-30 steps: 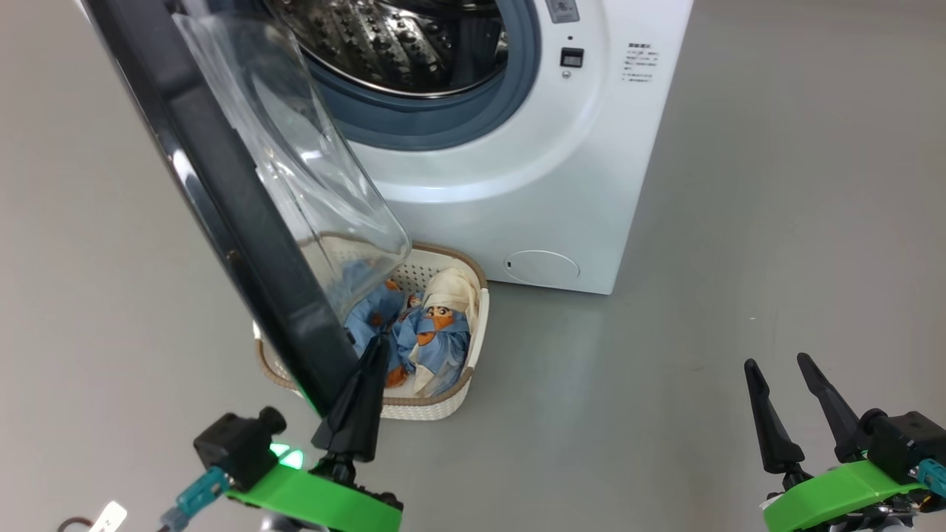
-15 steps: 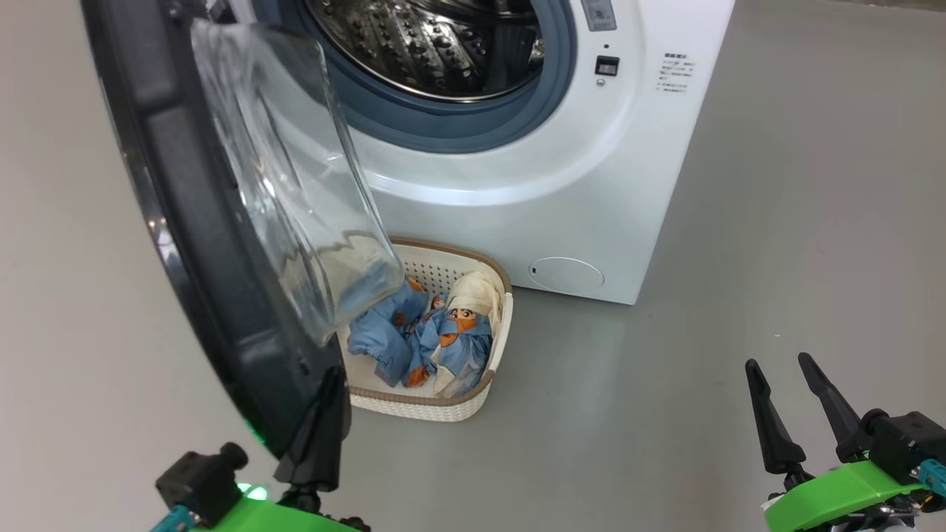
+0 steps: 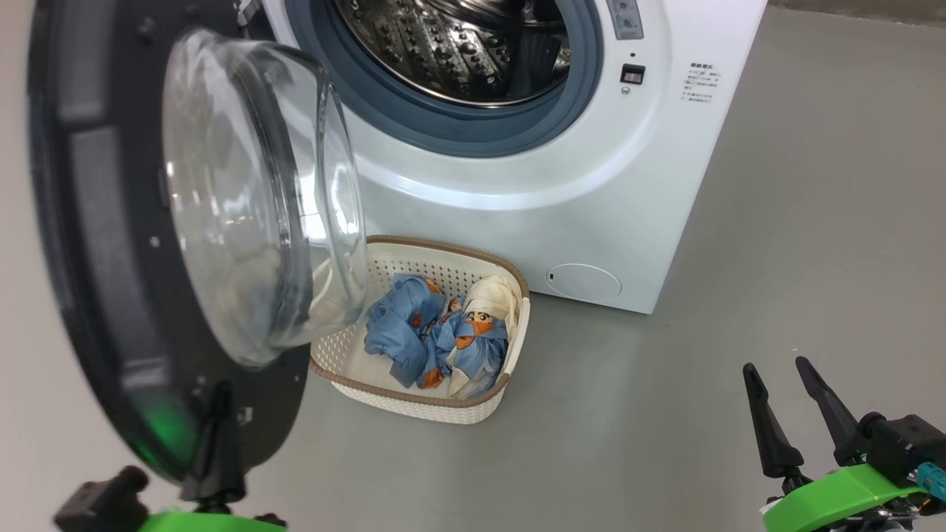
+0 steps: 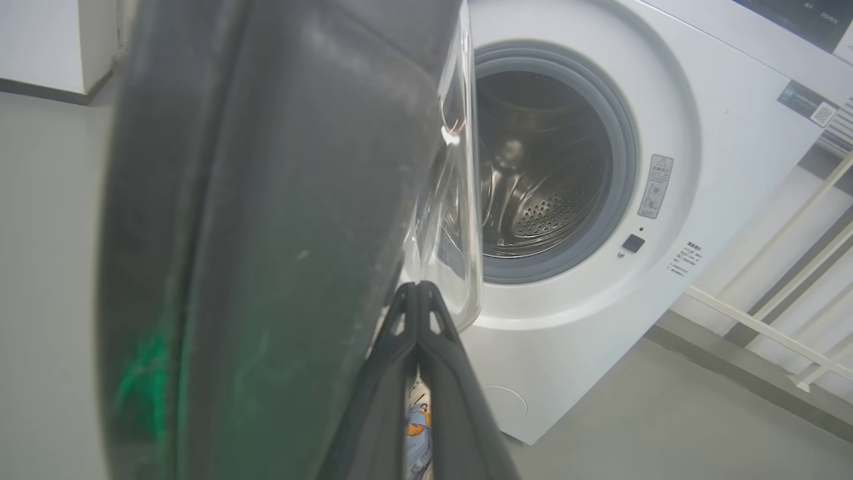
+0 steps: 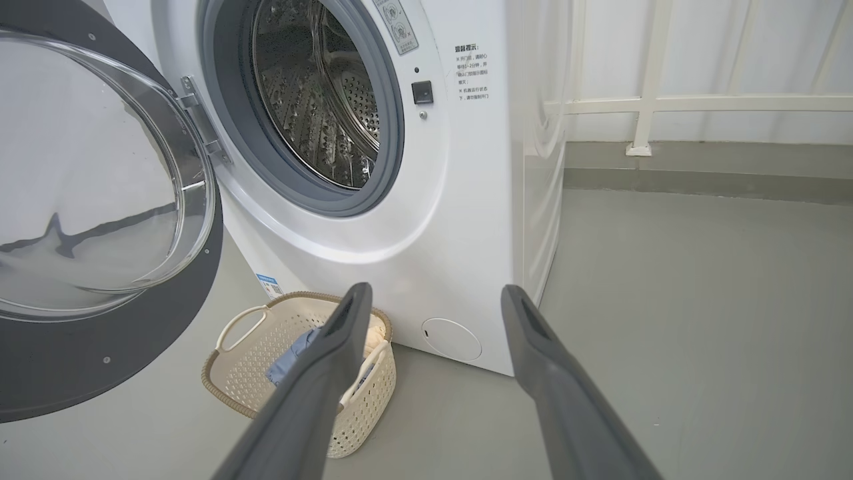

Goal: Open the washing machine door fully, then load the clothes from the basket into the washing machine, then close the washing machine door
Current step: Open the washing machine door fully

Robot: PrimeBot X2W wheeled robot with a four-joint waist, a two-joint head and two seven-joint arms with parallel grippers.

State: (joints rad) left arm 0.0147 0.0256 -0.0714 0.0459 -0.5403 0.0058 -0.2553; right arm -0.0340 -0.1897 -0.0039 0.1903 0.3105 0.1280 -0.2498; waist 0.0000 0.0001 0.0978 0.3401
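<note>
The door (image 3: 96,244) stands wide open left of the washing machine (image 3: 517,214). The left gripper (image 3: 219,388), fingers together, is at the door's lower rim. The basket (image 3: 443,247) of clothes (image 3: 436,336) sits before the machine. The right gripper (image 3: 774,363) is spread and empty.

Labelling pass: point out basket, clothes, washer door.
Cream-white perforated plastic basket (image 3: 421,405): head view, front wall.
Light-blue printed fabric clothes (image 3: 399,326): head view, left blue fold.
Round black-rimmed glass door (image 3: 96,258): head view, left rim.
</note>
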